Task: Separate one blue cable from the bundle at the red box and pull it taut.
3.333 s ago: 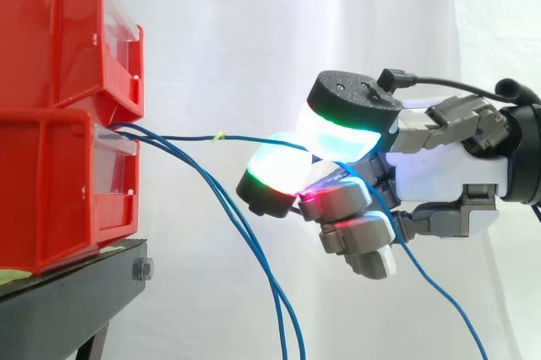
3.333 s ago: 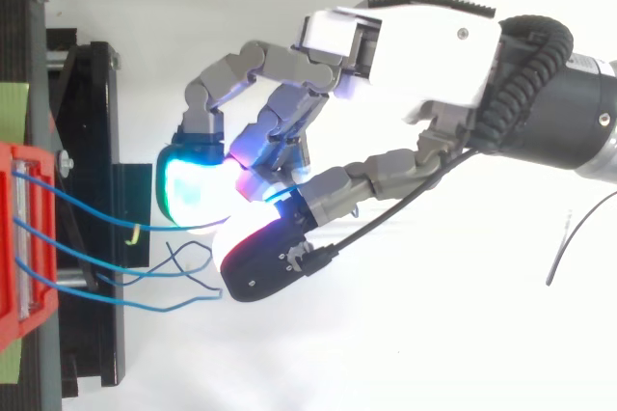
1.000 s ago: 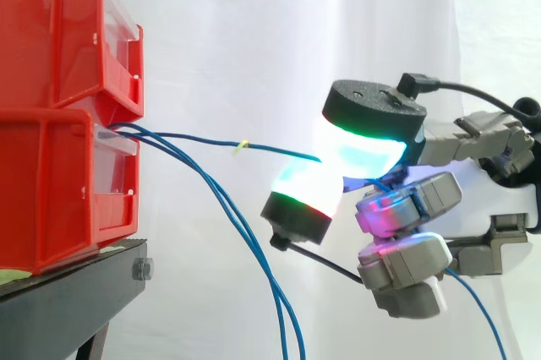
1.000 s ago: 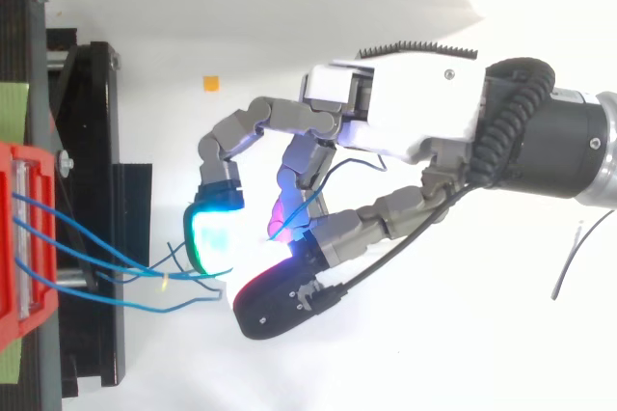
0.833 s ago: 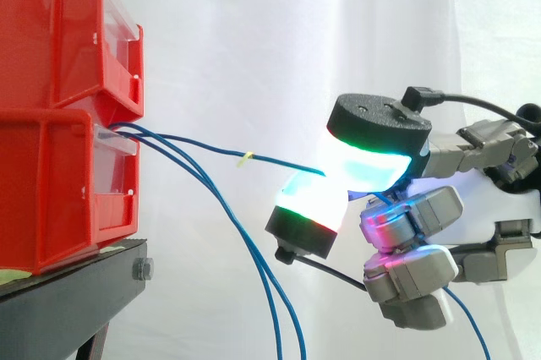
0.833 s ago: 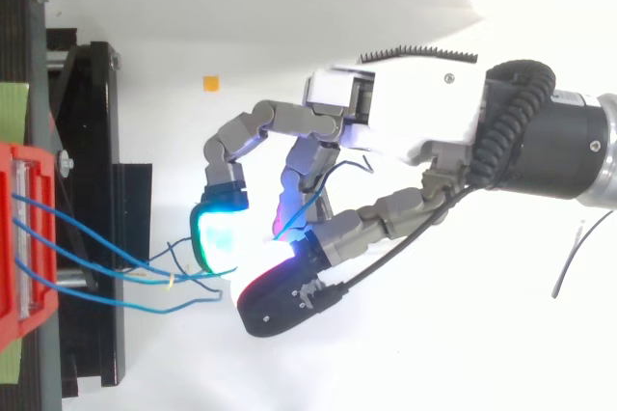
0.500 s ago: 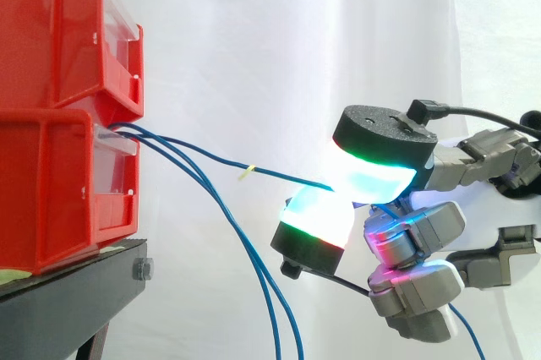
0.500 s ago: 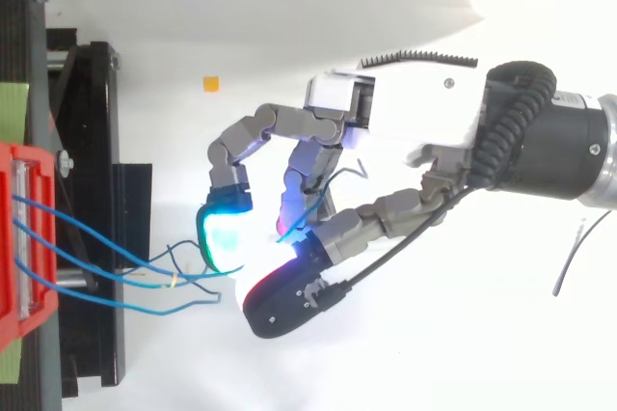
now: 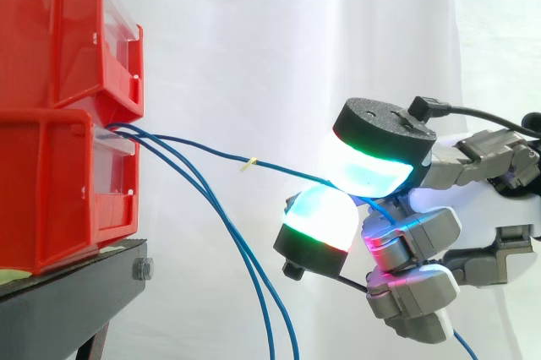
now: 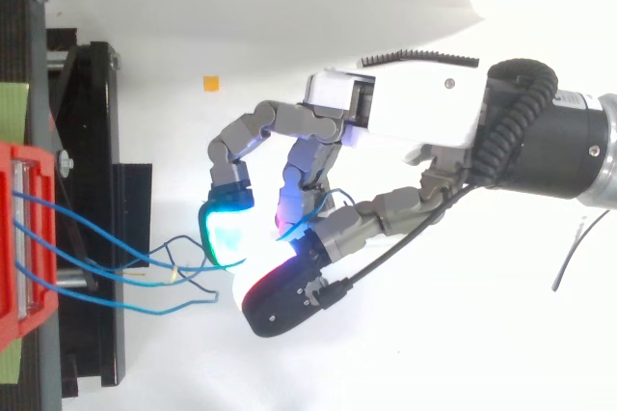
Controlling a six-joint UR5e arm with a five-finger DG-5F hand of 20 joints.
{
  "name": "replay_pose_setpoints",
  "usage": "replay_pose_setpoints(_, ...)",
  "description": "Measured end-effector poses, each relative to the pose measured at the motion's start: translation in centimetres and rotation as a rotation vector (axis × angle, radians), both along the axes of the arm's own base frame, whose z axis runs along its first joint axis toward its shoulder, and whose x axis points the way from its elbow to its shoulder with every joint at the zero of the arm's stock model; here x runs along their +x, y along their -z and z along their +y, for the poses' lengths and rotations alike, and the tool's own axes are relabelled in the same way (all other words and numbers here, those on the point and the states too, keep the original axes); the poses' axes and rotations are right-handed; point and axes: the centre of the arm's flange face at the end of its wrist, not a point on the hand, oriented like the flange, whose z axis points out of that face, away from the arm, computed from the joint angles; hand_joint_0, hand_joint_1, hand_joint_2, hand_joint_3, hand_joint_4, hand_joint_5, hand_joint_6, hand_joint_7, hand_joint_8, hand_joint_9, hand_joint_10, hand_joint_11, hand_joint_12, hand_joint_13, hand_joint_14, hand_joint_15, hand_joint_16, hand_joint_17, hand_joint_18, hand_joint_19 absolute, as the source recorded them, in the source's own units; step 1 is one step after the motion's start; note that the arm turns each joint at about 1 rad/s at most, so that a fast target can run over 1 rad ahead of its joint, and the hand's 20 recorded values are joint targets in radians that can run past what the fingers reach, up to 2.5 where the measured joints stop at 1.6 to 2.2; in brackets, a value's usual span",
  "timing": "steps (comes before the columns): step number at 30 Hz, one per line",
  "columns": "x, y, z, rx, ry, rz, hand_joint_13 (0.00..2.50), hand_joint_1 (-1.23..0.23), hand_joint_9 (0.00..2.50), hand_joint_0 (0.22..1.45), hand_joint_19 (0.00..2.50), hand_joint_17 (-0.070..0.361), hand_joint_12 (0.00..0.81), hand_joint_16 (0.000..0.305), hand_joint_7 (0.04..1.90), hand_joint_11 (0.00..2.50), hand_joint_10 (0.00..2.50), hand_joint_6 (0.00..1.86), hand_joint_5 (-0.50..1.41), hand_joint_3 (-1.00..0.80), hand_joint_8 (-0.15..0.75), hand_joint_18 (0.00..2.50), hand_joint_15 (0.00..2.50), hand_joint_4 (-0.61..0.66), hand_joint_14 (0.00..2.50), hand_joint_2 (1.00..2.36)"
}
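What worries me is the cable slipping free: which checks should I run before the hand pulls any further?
1. Grip: the hand pinches the blue cable between two glowing pads: ok.
2. Single cable: the other blue cables hang down from the red box, apart from the hand: ok.
3. Tautness: the blue cable bows gently between box and pads: not ok.
4. Support: the red box sits on the black stand: ok.
5. Anchoring of the cable inside the box: cannot tell.
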Motion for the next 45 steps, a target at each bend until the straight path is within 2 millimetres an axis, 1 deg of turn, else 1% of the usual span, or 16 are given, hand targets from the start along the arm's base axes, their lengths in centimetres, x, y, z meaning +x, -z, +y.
replay_pose_setpoints(7, 0.02, -0.01, 0.04, 0.0, -0.001, -0.002, 1.25, -0.7, 1.23, 0.54, 0.97, 0.128, 0.411, 0.057, 1.14, 1.78, 0.39, 0.86, -0.13, -0.5, 0.323, 1.07, 1.41, 0.12, 0.01, 1.0)
replay_pose_setpoints(11, 0.02, -0.01, 0.01, 0.0, 0.0, -0.002, 1.26, -0.68, 1.23, 0.53, 0.95, 0.13, 0.416, 0.058, 1.15, 1.77, 0.39, 0.86, -0.13, -0.5, 0.337, 1.07, 1.41, 0.12, 0.01, 1.0)
replay_pose_setpoints(18, 0.15, -0.14, -0.08, 0.001, 0.009, -0.015, 1.25, -0.66, 1.24, 0.56, 0.97, 0.125, 0.406, 0.056, 1.15, 1.81, 0.34, 0.85, -0.13, -0.5, 0.32, 1.05, 1.4, 0.11, 0.02, 1.0)
replay_pose_setpoints(19, 0.16, -0.15, -0.09, 0.002, 0.011, -0.017, 1.24, -0.68, 1.24, 0.57, 0.98, 0.123, 0.398, 0.055, 1.15, 1.82, 0.33, 0.85, -0.13, -0.49, 0.309, 1.04, 1.41, 0.11, 0.02, 1.0)
replay_pose_setpoints(22, 0.18, -0.17, -0.08, 0.002, 0.012, -0.018, 1.23, -0.71, 1.24, 0.62, 0.99, 0.119, 0.387, 0.053, 1.18, 1.83, 0.31, 0.85, -0.13, -0.37, 0.306, 1.03, 1.4, 0.09, 0.02, 1.01)
replay_pose_setpoints(27, 0.18, -0.16, -0.07, 0.002, 0.012, -0.019, 1.24, -0.74, 1.25, 0.61, 0.99, 0.118, 0.387, 0.052, 1.22, 1.81, 0.32, 0.87, -0.11, -0.22, 0.309, 1.04, 1.39, 0.03, 0.02, 1.02)
replay_pose_setpoints(29, 0.17, -0.15, -0.07, 0.002, 0.012, -0.018, 1.25, -0.75, 1.26, 0.61, 0.97, 0.124, 0.406, 0.055, 1.22, 1.79, 0.36, 0.88, -0.11, -0.17, 0.326, 1.06, 1.38, 0.0, 0.02, 1.02)
replay_pose_setpoints(34, 0.14, -0.13, -0.06, 0.001, 0.012, -0.015, 1.26, -0.78, 1.27, 0.61, 0.95, 0.128, 0.415, 0.057, 1.23, 1.76, 0.38, 0.88, -0.1, -0.11, 0.33, 1.08, 1.37, -0.03, 0.01, 1.02)
replay_pose_setpoints(38, 0.15, -0.13, -0.05, 0.003, 0.013, -0.016, 1.26, -0.81, 1.27, 0.61, 0.93, 0.128, 0.428, 0.057, 1.24, 1.78, 0.36, 0.89, -0.1, -0.07, 0.331, 1.09, 1.36, -0.05, 0.02, 1.02)
replay_pose_setpoints(39, 0.16, -0.14, -0.05, 0.004, 0.013, -0.017, 1.25, -0.82, 1.28, 0.61, 0.93, 0.129, 0.425, 0.057, 1.23, 1.78, 0.34, 0.89, -0.1, -0.05, 0.337, 1.09, 1.36, -0.05, 0.02, 1.02)
replay_pose_setpoints(41, 0.15, -0.12, -0.04, 0.012, 0.013, -0.017, 1.24, -0.85, 1.27, 0.63, 0.93, 0.124, 0.413, 0.055, 1.26, 1.82, 0.28, 0.9, -0.1, -0.02, 0.32, 1.07, 1.36, -0.04, 0.02, 1.03)
replay_pose_setpoints(42, 0.15, -0.12, -0.03, 0.017, 0.014, -0.018, 1.24, -0.86, 1.27, 0.64, 0.94, 0.123, 0.412, 0.055, 1.24, 1.83, 0.28, 0.91, -0.11, 0.0, 0.315, 1.07, 1.36, -0.05, 0.02, 1.03)
replay_pose_setpoints(43, 0.16, -0.13, 0.01, 0.026, 0.013, -0.02, 1.23, -0.87, 1.27, 0.66, 0.93, 0.123, 0.406, 0.055, 1.28, 1.85, 0.28, 0.91, -0.11, 0.02, 0.311, 1.07, 1.37, -0.05, 0.02, 1.03)
replay_pose_setpoints(45, 0.17, -0.13, 0.08, 0.043, 0.012, -0.021, 1.23, -0.87, 1.27, 0.67, 0.93, 0.12, 0.399, 0.053, 1.3, 1.84, 0.29, 0.92, -0.11, 0.02, 0.305, 1.06, 1.37, -0.06, 0.02, 1.03)
